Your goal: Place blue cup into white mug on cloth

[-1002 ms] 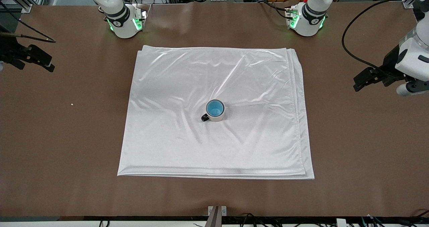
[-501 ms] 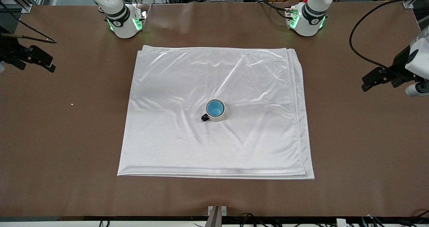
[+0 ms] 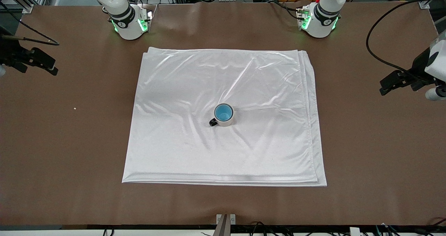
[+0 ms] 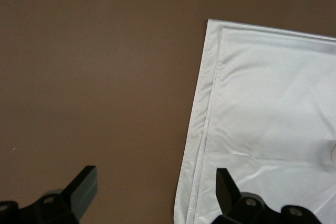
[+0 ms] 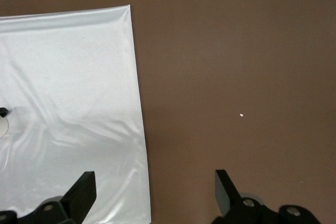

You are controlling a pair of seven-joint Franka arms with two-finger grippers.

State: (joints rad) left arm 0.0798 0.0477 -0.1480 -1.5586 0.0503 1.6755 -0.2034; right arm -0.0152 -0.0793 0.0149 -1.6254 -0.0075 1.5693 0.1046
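With the small light-blue handleless cup (image 3: 223,113) nested upright in the cream black-handled ceramic mug (image 3: 223,115) mid-way on the shiny white satin cloth (image 3: 223,152), little can fail unless the cloth is tugged, since the left gripper (image 4: 155,186) and right gripper (image 5: 155,184) hang jaws apart and empty over bare brown bench (image 3: 366,142) off the cloth's two ends.

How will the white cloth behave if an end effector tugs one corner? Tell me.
The cloth would likely flop and bunch: it already shows soft wrinkles. Its sheen suggests it slides easily on the table. Dragging may tip the white mug holding the blue cup.

Brown table (image 3: 69,152) under white cloth (image 3: 195,152)
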